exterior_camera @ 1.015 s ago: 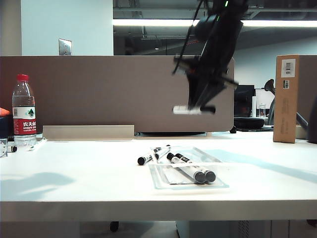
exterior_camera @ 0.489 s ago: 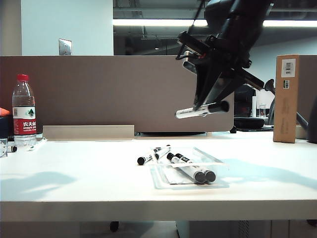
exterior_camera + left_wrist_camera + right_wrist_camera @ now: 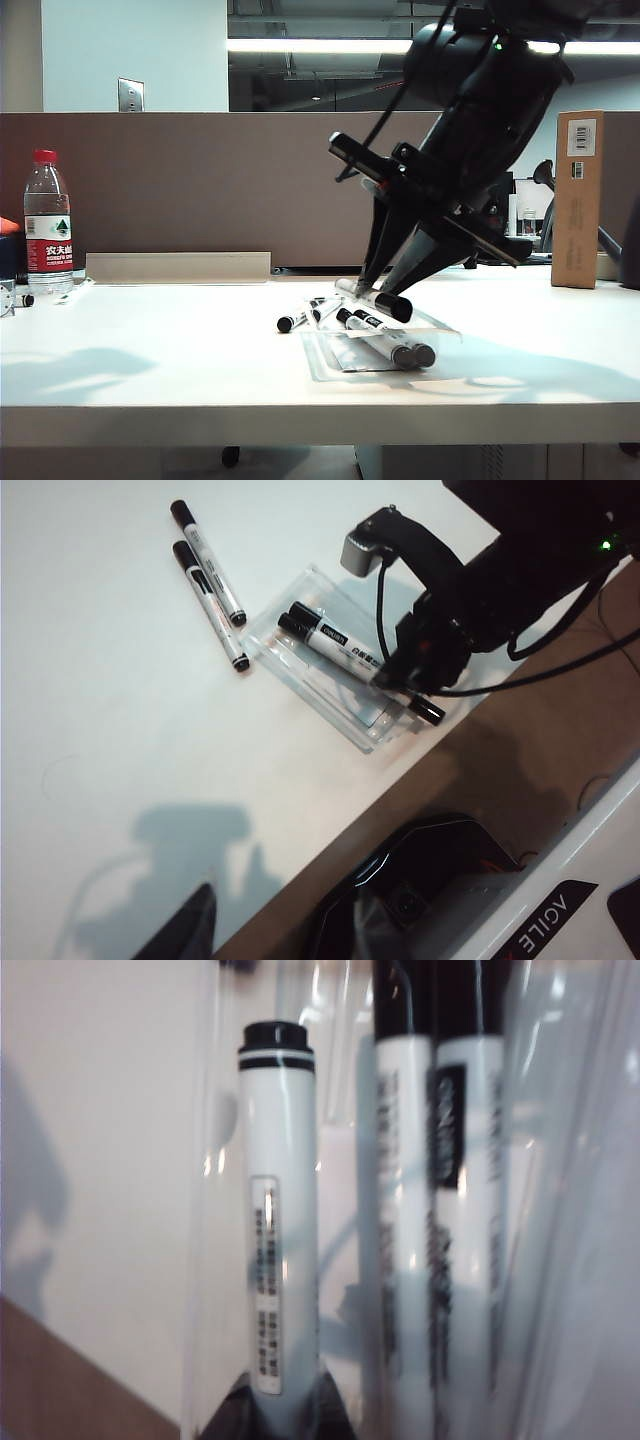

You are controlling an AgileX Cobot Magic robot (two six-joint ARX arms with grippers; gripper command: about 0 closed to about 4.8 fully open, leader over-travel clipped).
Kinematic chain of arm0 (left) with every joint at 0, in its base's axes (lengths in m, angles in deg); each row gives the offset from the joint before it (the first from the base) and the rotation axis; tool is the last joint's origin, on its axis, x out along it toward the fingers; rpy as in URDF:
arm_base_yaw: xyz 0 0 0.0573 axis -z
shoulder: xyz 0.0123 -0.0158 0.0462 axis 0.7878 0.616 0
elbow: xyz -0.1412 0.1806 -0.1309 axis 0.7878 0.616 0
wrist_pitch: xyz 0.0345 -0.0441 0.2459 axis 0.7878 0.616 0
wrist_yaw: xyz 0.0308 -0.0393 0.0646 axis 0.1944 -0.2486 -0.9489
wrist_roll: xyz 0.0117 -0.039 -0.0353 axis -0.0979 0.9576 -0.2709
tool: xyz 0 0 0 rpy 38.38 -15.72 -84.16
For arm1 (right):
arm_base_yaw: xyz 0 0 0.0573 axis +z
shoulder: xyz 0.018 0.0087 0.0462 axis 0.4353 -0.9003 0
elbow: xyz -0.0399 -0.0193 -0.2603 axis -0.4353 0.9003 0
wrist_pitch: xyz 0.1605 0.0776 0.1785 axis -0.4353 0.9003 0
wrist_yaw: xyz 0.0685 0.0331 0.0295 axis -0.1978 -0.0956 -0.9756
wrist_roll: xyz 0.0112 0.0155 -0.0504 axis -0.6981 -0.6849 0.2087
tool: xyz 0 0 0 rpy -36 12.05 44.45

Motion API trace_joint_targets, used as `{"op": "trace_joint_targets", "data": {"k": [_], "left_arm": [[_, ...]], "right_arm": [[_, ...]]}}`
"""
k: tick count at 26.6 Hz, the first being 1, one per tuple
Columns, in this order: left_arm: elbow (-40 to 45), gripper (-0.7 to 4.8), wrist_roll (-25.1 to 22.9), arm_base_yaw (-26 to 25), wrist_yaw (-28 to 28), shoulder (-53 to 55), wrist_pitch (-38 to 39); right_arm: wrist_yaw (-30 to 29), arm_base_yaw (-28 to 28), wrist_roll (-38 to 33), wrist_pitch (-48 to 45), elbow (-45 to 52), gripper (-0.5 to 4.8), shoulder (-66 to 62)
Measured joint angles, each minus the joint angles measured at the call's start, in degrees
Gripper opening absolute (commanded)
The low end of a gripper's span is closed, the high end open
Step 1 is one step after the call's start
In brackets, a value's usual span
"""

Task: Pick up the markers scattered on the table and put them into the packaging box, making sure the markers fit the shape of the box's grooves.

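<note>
My right gripper [image 3: 372, 292] is shut on a white marker [image 3: 275, 1260] with a black end and holds it low over the far part of the clear packaging box [image 3: 330, 362]. Two markers [image 3: 388, 342] lie side by side in the box's grooves, and in the right wrist view these two markers [image 3: 437, 1210] run parallel to the held one. Two more markers [image 3: 210, 585] lie loose on the white table [image 3: 150, 350] just left of the box. Of my left gripper both dark fingers show, high above the table's near edge, far from the markers.
A water bottle [image 3: 47, 225] stands at the far left beside some small items. A tall brown cardboard box [image 3: 580, 200] stands at the back right. A brown partition [image 3: 200, 180] closes off the back of the table.
The right arm has come down from high above the table with the marker, which now sits low over the box. The left arm has not moved.
</note>
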Motion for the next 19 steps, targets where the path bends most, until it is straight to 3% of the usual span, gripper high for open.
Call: {"op": "trace_joint_targets", "data": {"k": [5,16,18,19], "left_arm": [[0.0,1.78,0.0,0.0,0.0,0.0,0.2],[0.0,1.78,0.0,0.0,0.0,0.0,0.3],[0.0,1.78,0.0,0.0,0.0,0.0,0.4],[0.0,1.78,0.0,0.0,0.1,0.0,0.4]], "right_arm": [[5.1,-0.2,-2.1,-4.9,0.5,-0.06,0.0],[7.1,-0.3,-3.5,-7.4,0.5,0.01,-1.9],[7.0,-0.3,-4.1,-8.5,0.5,0.63,-2.0],[7.0,-0.3,-4.2,-8.9,0.5,1.52,-2.1]]}}
